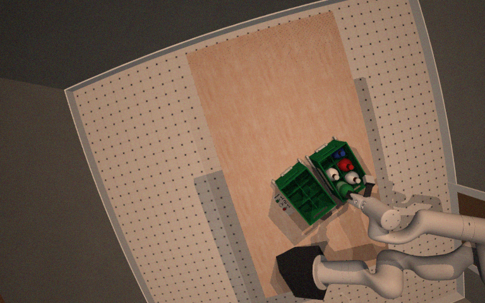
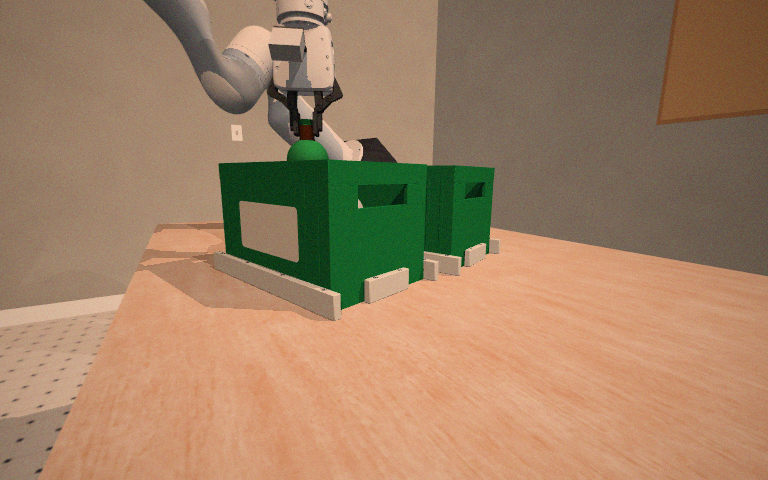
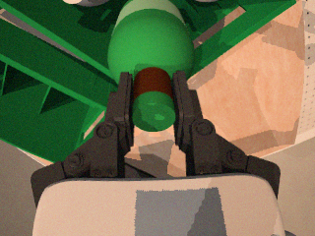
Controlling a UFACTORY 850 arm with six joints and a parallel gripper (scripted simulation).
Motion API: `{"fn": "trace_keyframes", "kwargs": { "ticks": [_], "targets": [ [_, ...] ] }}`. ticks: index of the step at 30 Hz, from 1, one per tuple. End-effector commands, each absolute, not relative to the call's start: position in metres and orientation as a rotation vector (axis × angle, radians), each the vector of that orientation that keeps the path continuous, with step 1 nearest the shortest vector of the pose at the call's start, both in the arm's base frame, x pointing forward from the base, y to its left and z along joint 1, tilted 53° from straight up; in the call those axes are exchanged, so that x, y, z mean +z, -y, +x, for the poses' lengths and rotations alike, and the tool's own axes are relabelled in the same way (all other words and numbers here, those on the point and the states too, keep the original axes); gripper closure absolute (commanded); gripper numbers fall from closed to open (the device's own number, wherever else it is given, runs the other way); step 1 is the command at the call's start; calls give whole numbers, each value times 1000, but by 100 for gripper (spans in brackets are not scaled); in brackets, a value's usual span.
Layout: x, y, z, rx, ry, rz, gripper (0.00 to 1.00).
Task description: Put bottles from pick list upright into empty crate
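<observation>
My gripper (image 1: 350, 195) (image 2: 306, 131) (image 3: 153, 88) is shut on the neck of a green bottle (image 1: 343, 187) (image 2: 307, 151) (image 3: 150, 41). The bottle is upright and raised, its shoulder above the rim of the bottle crate (image 1: 323, 153) (image 2: 351, 243); its lower part is hidden in the exterior view. In that crate stand a blue bottle (image 1: 338, 153), a red bottle (image 1: 345, 164) and two white bottles (image 1: 332, 173) (image 1: 352, 177). The other green crate (image 1: 291, 175) (image 2: 475, 220) is empty. The pick list (image 1: 281, 204) shows green, white and red marks; its counts are too small to read surely.
Pale blocks (image 1: 288, 170) (image 2: 386, 285) sit around the feet of both crates. The crates stand side by side with a narrow gap. A second arm with a black part (image 1: 302, 271) (image 2: 378, 150) is near the table's edge, beyond the crates in the exterior view.
</observation>
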State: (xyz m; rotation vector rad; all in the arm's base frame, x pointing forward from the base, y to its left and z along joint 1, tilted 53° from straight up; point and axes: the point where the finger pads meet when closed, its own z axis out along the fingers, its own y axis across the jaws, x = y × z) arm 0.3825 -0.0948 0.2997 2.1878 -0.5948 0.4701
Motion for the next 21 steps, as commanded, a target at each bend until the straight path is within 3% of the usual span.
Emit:
{"fn": "trace_keyframes", "kwargs": {
  "ticks": [1,21],
  "targets": [
    [305,88,382,471,595,2188,100],
    [324,64,378,471,595,2188,100]
  ]
}}
